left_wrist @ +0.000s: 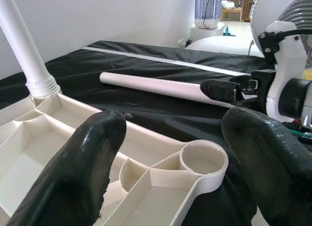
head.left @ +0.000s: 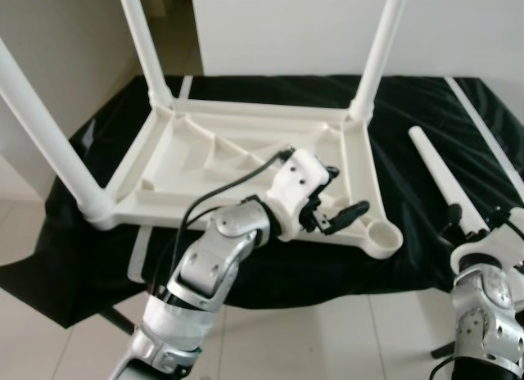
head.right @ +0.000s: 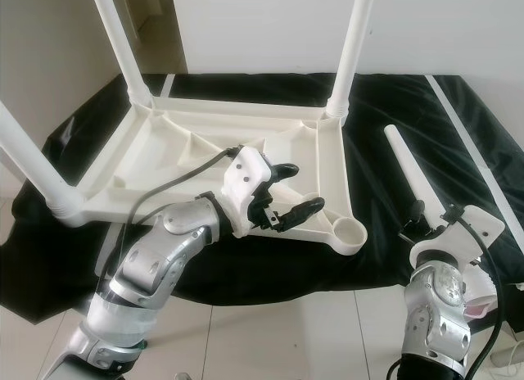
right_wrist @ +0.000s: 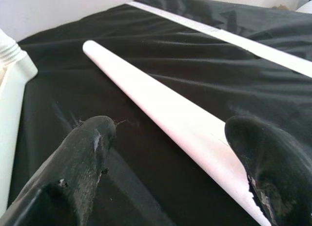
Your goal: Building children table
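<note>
Upside-down white plastic kids' tabletop (head.left: pixel 246 163) is lying on a black cloth (head.left: pixel 409 110) w/ its ribbed underside facing up; three white legs are standing screwed into its corners: near-left leg (head.left: pixel 41 126), far-left leg (head.left: pixel 146 44), far-right leg (head.left: pixel 378 52); the near-right corner socket (head.left: pixel 381 237) is sitting open w/ threads showing inside (left_wrist: pixel 202 163).

Left gripper (head.left: pixel 340 201) is hovering over the tabletop's near-right part, just beside that open socket; its fingers (left_wrist: pixel 78 172) are spread apart w/ nothing between them, one above the ribbed tray, the other past the rim over the cloth; can't tell whether the fingertips are touching the plastic.

Loose fourth leg (head.left: pixel 442 179) is lying flat on the cloth to the right of the tabletop, apart from it, running from far to near; right gripper (head.right: pixel 434 216) is sitting at the leg's near end, fingers (right_wrist: pixel 83 162) spread wide on either side of the tube (right_wrist: pixel 161 109); the leg is passing close by one finger; can't tell if there's contact, no squeeze visible.

A white strip (head.left: pixel 483 122) is running along the cloth further right; light tiled floor (head.left: pixel 327 339) below the near edge.
</note>
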